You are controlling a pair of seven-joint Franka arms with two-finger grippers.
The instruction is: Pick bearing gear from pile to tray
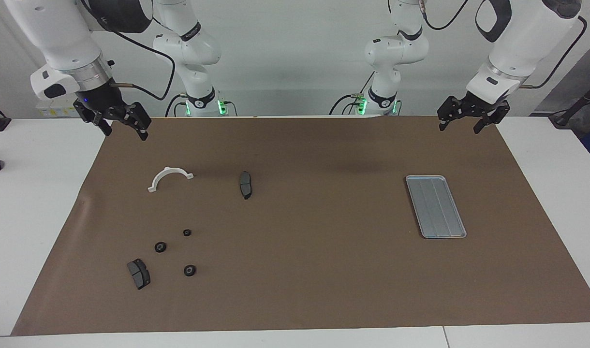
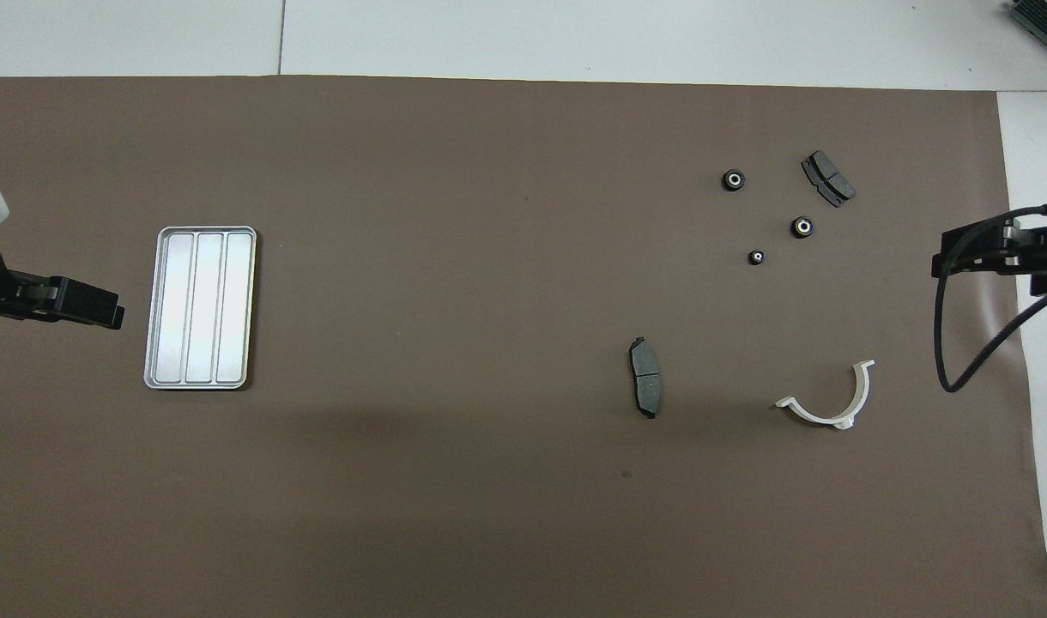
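Note:
Three small black bearing gears (image 1: 187,232) (image 1: 160,247) (image 1: 189,270) lie loose in the pile toward the right arm's end of the mat, also visible from overhead (image 2: 756,257) (image 2: 801,227) (image 2: 733,180). The silver ridged tray (image 1: 435,206) (image 2: 200,306) lies empty toward the left arm's end. My right gripper (image 1: 124,129) (image 2: 948,256) hangs open and empty over the mat's edge at its own end. At the other end, the left gripper (image 1: 460,128) (image 2: 103,309) also hangs open and empty in the air, beside the tray in the overhead view.
A white half-ring bracket (image 1: 169,177) and one dark brake pad (image 1: 245,184) lie nearer to the robots than the gears. A second brake pad (image 1: 139,273) lies beside the farthest gear. A brown mat (image 1: 295,290) covers the white table. A cable (image 2: 961,343) loops above the right gripper.

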